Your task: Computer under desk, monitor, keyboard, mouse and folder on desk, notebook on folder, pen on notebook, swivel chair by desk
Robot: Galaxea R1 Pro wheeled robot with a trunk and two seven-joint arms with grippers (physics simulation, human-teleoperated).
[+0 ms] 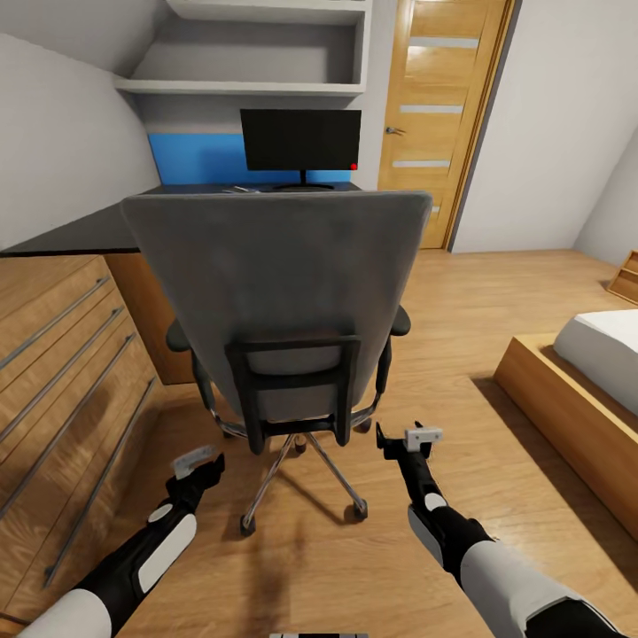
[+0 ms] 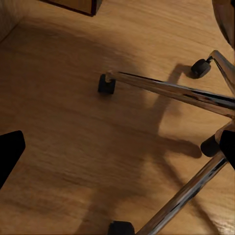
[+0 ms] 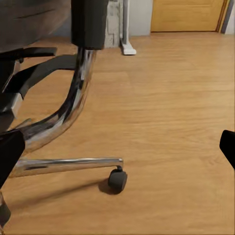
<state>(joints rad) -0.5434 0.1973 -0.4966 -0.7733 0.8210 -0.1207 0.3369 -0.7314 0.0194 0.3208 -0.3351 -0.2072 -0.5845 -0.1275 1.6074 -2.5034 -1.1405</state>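
Observation:
The grey swivel chair (image 1: 275, 283) stands right in front of me with its tall back toward me, hiding its seat and anything on it. Beyond it the black monitor (image 1: 301, 139) stands on the dark desk (image 1: 89, 232); small items lie by its foot, too small to name. My left gripper (image 1: 199, 465) hangs open, low and left of the chair's base, over chrome legs (image 2: 181, 93) and a castor (image 2: 106, 84). My right gripper (image 1: 408, 440) is open too, low at the chair's right, near a castor (image 3: 117, 179). Both hold nothing.
A wooden drawer unit (image 1: 62, 372) runs along the left, close to my left arm. A bed (image 1: 576, 399) with a wooden frame sits at the right. A wooden door (image 1: 443, 106) is at the back, shelves (image 1: 257, 86) above the desk. Bare wood floor (image 1: 461, 310) lies between chair and bed.

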